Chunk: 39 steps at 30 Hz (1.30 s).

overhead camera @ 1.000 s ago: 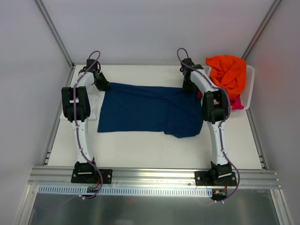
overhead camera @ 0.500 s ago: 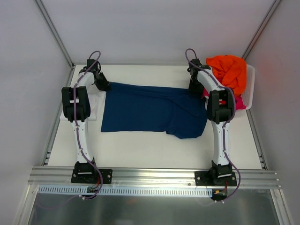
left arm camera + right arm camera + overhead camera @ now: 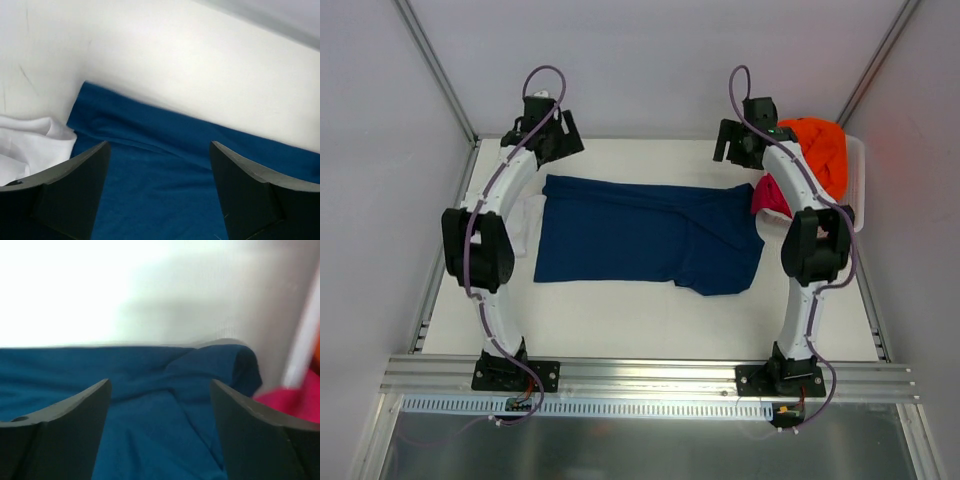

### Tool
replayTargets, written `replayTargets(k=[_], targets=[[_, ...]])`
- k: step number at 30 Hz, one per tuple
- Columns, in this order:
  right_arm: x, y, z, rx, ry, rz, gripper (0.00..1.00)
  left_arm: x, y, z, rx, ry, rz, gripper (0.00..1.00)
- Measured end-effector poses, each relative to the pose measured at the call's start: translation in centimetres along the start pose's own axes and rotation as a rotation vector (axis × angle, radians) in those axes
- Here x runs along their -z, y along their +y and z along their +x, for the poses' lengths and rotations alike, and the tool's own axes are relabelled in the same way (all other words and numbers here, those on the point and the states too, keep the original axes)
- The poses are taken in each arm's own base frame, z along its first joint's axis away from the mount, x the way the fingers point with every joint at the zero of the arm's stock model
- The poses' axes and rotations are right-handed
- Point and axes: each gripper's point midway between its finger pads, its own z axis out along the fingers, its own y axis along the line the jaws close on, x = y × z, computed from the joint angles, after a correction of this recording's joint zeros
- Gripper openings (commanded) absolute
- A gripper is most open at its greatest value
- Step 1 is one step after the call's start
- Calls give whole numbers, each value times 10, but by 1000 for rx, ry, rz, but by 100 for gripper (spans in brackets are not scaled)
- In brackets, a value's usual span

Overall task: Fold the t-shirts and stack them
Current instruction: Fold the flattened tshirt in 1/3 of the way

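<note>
Clearly, the work was only in its early part. The navy shirt (image 3: 645, 235) lay flat on the table (image 3: 620, 310) between the two arms, as a wide band running from left to right. Its far edge looked straight, but at the near right a flap hung out lower than the rest, and some creases crossed the right half. I judged it as folded perhaps once along its length, not more, so it needed at least one or two more folds before it became a small packet.

The left gripper (image 3: 555, 140) hovered over the far left corner of this shirt, and the right gripper (image 3: 735, 140) over the far right corner. Both had their jaws wide apart, and in the wrist views nothing was held between them; the blue cloth was seen below, with parts of the table and of other shirts around it.

A white shirt (image 3: 527, 225) lay at the left, touching the left edge of the navy one and rumpled; whether it was folded I could not tell. The orange shirt (image 3: 820, 150) sat in a heap in the basket (image 3: 855, 195) at the far right. The pink shirt (image 3: 772, 195) hung over the basket's left side, near the navy shirt's right corner. These two were not folded, and no pile was made yet.
</note>
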Motion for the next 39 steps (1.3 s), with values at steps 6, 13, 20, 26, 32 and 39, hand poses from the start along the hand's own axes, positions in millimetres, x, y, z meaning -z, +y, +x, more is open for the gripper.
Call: replayTargets(k=[6,13,20,26,32,39], targets=[[95,16,-30,20,-175,-70,89,107,-61,-45,-69,-224,138,80],[60,13,-26,33,-101,-46,10,153,-21,4,-25,-213,129,63],[-30,-20,52,40,199,79,1,154,31,117,12,-10,52,3],[-28,-56,67,28,252,227,1,199,35,123,50,-106,133,6],[1,-96,78,11,255,384,1,214,33,125,52,-140,179,7],[30,-126,85,-41,244,478,0,198,35,146,46,-57,175,6]])
